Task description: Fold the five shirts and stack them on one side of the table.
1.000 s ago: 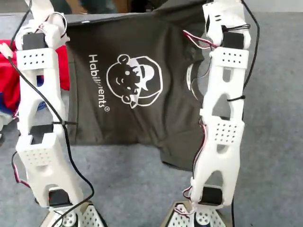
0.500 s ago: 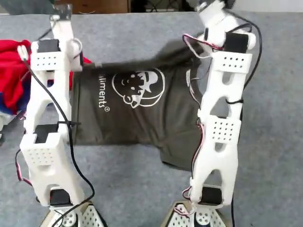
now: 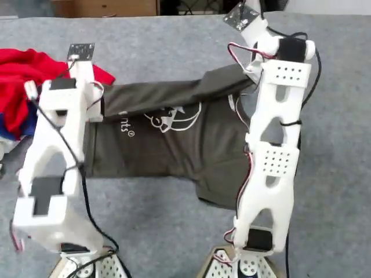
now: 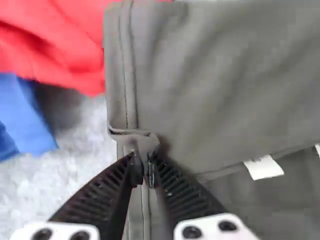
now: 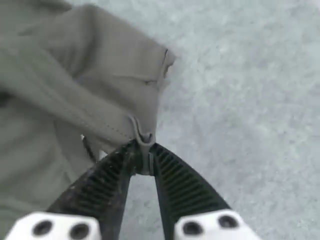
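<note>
A dark grey shirt point(image 3: 174, 145) with a white printed figure lies in the middle of the grey table, its far edge lifted and folded toward the arms' bases. My left gripper point(image 4: 144, 172) is shut on the shirt's hem point(image 4: 130, 135) at its left end, where the left arm point(image 3: 58, 133) stands. My right gripper point(image 5: 144, 161) is shut on a pinch of the same grey cloth point(image 5: 100, 100) at the raised right end, where the right arm point(image 3: 272, 133) stands. The raised fold point(image 3: 174, 92) hides the top of the print.
A heap of red cloth point(image 3: 26, 75) with blue cloth point(image 3: 7, 128) under it lies at the table's left edge, close to the left arm; red point(image 4: 55, 40) and blue point(image 4: 25, 120) also sit beside the left gripper. Bare grey table point(image 3: 330, 174) lies to the right and along the front.
Both grippers have pulled the shirt's far edge toward the arms' bases, doubling it over the lower half. The print is now half covered and the far table strip is bare.
</note>
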